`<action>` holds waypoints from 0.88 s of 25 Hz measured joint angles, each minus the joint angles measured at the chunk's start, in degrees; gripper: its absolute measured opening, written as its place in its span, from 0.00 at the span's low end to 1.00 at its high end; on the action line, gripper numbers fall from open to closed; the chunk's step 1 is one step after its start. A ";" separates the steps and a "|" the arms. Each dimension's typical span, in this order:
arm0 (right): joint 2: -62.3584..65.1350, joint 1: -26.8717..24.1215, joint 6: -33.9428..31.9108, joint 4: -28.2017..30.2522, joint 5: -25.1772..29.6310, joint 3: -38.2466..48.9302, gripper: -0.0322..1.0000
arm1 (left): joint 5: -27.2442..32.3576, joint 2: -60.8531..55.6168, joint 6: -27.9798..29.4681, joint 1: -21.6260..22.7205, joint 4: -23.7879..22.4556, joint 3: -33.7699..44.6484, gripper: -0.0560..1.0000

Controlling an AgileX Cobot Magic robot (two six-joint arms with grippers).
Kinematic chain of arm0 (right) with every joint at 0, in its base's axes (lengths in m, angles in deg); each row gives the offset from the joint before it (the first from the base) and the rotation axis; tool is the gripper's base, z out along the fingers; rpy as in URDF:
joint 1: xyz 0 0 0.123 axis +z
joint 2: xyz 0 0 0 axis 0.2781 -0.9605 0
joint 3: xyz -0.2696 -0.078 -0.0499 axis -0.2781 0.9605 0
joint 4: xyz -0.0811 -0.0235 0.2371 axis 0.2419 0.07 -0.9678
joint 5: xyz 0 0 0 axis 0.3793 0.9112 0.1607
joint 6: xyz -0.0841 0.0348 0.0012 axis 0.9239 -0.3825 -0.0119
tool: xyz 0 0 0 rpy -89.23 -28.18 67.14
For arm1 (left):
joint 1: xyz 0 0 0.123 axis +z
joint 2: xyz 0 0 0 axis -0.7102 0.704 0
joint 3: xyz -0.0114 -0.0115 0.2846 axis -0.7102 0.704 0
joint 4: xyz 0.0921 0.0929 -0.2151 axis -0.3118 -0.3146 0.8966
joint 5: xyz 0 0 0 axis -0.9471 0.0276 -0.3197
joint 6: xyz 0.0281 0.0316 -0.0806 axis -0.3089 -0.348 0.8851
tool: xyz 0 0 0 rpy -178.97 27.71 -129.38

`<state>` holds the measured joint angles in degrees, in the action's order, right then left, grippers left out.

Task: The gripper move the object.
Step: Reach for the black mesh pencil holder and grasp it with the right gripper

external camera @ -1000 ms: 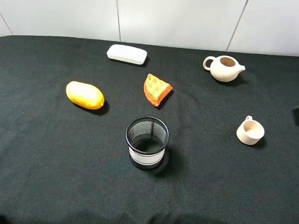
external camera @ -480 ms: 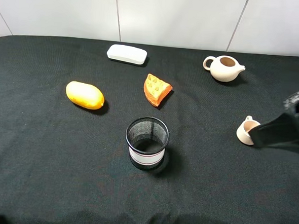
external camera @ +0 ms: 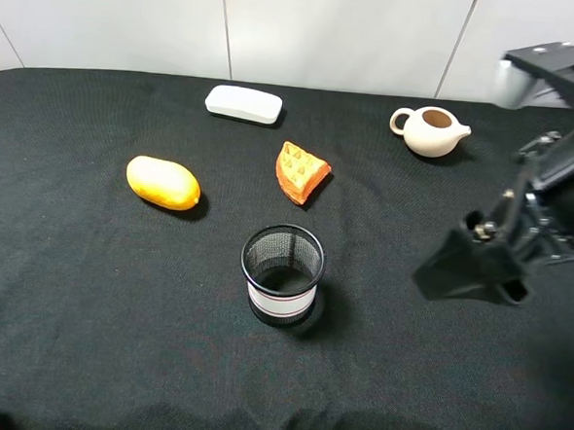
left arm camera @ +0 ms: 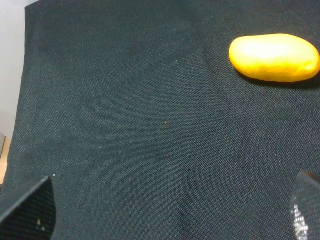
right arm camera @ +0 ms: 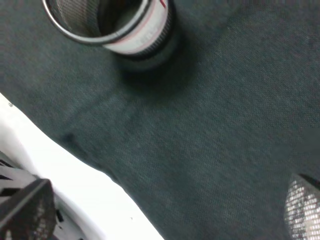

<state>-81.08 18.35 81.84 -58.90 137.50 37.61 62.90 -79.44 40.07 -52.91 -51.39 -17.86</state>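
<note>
Counter (external camera: 86,310): black cloth across the whole working area, white wall panels behind.

Right gripper (external camera: 449,279): I see it above the right side of the counter in the high view, tips pointing toward the middle. In its wrist view (right arm camera: 165,210) the jaws stand wide apart, one tip at each lower corner, only cloth and the white strip beyond its edge between them. They hold nothing.

Left gripper (left arm camera: 167,210): I can see only its two tips, in its own wrist view. Jaws are likewise spread wide with nothing between, over bare cloth, and the mango (left arm camera: 274,57) lies well apart from them.

Pen cup (external camera: 281,273): upright on the counter, near the middle and toward the front edge, mouth open upward. It is well apart from the right gripper and touched by nothing. The right wrist view shows its rim and white band (right arm camera: 110,25).

Mango (external camera: 162,183): left of centre, lying flat.

Case (external camera: 243,104): white, at the back edge.

Teapot (external camera: 430,132): cream, back right, upright.

Wedge (external camera: 301,172): orange, just behind the pen cup, apart from it.
</note>
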 joint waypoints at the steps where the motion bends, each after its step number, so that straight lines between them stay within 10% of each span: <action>1: -0.52 0.89 -0.80 -0.16 -0.91 0.00 0.70 | 0.00 0.00 0.00 0.00 0.00 0.00 0.99; 22: -19.83 9.62 -11.49 1.24 -11.14 -6.67 0.70 | 0.00 0.00 0.00 0.00 0.00 0.00 0.99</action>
<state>-100.91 27.97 70.34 -57.66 126.36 30.94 62.90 -79.44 40.07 -52.91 -51.39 -17.86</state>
